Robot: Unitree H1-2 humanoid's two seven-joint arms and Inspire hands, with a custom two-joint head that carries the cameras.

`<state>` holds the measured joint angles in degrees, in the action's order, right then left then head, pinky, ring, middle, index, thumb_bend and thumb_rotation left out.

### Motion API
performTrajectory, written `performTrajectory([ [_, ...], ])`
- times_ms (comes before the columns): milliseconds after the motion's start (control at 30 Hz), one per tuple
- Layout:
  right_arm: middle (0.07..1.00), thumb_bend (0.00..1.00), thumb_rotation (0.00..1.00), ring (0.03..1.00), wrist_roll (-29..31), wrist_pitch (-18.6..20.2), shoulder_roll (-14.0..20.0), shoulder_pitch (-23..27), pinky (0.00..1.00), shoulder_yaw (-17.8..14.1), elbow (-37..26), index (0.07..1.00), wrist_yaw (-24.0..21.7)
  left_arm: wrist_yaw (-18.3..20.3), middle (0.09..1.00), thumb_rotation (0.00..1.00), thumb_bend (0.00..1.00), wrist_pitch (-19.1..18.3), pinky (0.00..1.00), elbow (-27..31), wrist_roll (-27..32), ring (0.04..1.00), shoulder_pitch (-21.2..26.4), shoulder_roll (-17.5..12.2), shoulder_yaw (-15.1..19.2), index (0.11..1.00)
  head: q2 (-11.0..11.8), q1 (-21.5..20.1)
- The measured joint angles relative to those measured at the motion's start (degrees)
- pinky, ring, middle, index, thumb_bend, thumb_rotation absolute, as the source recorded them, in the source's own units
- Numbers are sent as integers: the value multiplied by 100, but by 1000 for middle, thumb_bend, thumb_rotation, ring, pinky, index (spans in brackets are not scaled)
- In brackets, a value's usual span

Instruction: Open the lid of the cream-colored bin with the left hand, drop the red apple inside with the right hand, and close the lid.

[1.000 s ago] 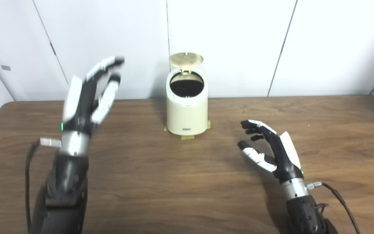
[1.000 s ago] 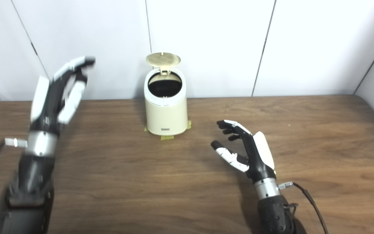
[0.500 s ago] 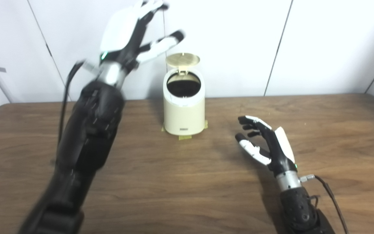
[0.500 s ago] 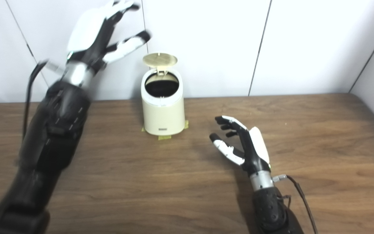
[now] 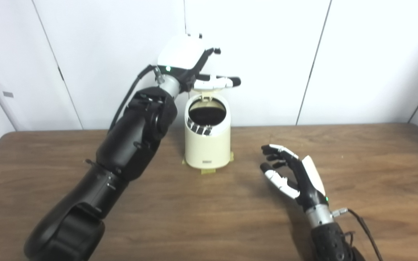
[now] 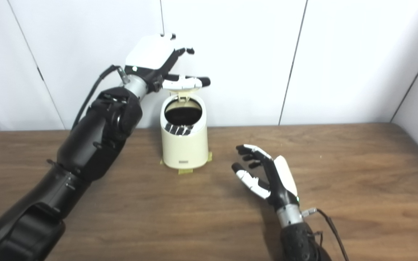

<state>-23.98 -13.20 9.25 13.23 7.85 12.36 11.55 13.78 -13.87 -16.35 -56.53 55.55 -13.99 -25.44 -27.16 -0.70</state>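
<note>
The cream-colored bin (image 5: 207, 141) stands upright at the back middle of the wooden table (image 5: 357, 152), with its mouth open and dark inside. Its round lid is raised behind the opening and mostly hidden by my left hand (image 5: 191, 63). That hand is open, palm down, reaching over the top of the bin at lid height. My right hand (image 5: 292, 174) is open and empty, resting low over the table to the right of the bin. No red apple shows in either view. The bin also shows in the right eye view (image 6: 184, 136).
White wall panels (image 5: 368, 54) stand close behind the table's far edge. Yellow tape strips (image 5: 209, 169) mark the bin's base. A cable (image 5: 365, 228) trails from my right wrist.
My left arm has swung forward and to the right, from beside the bin to over its raised lid. My right hand has stayed in place. The camera has tilted a little.
</note>
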Motion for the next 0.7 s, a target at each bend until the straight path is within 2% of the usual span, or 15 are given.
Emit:
performTrajectory([
  [167,711,345,737,685,0,-177,0,20,591,-3,36,722,8,-68,849,1000,884,-20,1000,-364,-257,974,53,0,-170,830,9,0],
  [433,714,340,729,687,5,-209,0,22,592,-5,44,722,-4,-4,879,1000,910,-118,1000,-458,-425,999,51,-24,-273,843,-18,-9],
  [600,712,333,710,684,14,-193,-1,16,587,-7,20,720,-40,89,878,1000,919,-126,1000,-284,-434,995,8,-74,-295,844,-88,0],
  [700,713,337,733,683,14,-175,2,5,586,-8,3,722,-94,195,882,1000,924,-119,1000,-78,-435,995,-32,-71,-311,847,-114,0],
])
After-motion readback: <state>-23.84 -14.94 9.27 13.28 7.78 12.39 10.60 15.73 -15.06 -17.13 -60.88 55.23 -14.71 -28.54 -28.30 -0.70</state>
